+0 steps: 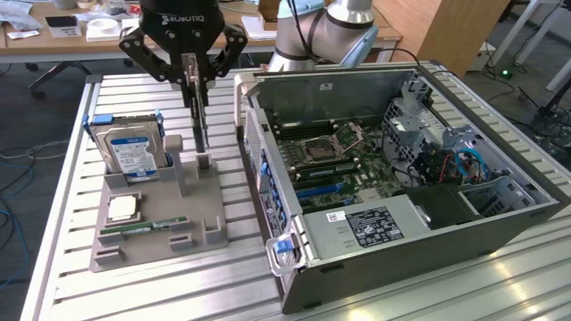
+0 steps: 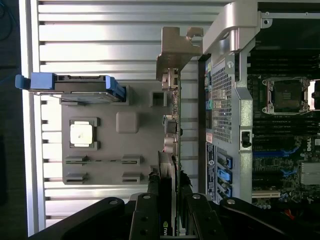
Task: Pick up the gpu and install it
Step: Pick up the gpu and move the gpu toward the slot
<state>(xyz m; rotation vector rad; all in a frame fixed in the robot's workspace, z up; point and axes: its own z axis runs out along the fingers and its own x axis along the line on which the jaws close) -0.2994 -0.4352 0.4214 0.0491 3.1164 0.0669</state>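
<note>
The hand (image 1: 194,83), clamped on the upright gpu (image 1: 200,127), hangs over the tray (image 1: 165,200) holding a hard drive (image 1: 132,154), processor (image 1: 123,207) and memory stick (image 1: 143,226).

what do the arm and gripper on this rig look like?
The gripper has a black body with white ROBOTIQ lettering and two black linkage fingers with pale grey pads. The arm has rounded silver-grey joints and a light blue cap.

layout | tray (image 1: 156,241) on tabletop (image 1: 71,267), at the exterior view's left of computer case (image 1: 499,221) | hard drive (image 1: 132,152) upright at tray's far end; cpu (image 1: 123,208), then memory stick (image 1: 143,227), lie nearer the camera | gpu (image 1: 200,127) on edge in gripper (image 1: 190,73), between hard drive and computer case
</note>
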